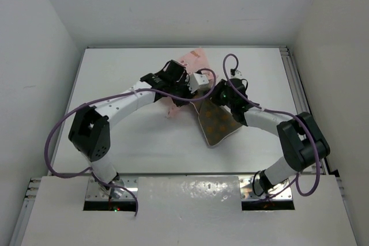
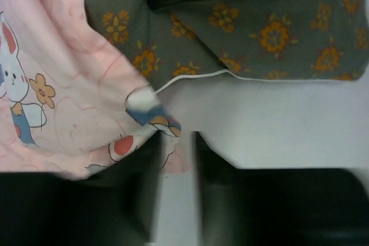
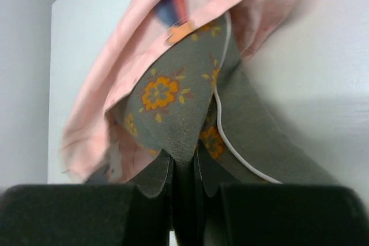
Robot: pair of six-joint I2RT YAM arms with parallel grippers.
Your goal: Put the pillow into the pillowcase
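Pillow [image 1: 218, 122] is held up over the table [image 1: 144, 142], one end inside the pillowcase [image 1: 193, 59] mouth. It looks soft, light and floppy. My right hand [image 3: 183, 165] is clamped on its fabric, while my left hand [image 2: 176, 142] is slightly apart at the pillowcase hem, where I'd grip.

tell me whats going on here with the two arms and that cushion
The two arms are getting the pillow into the pink rabbit-print pillowcase. The right gripper is pinched shut on the pillow's fabric by the pillowcase. The pillow's far end sits under the pillowcase's folds, apparently in its opening. The left gripper is at the pillowcase's corner with its jaws slightly apart, not clamping the cloth. Much of the pillow is uncovered.
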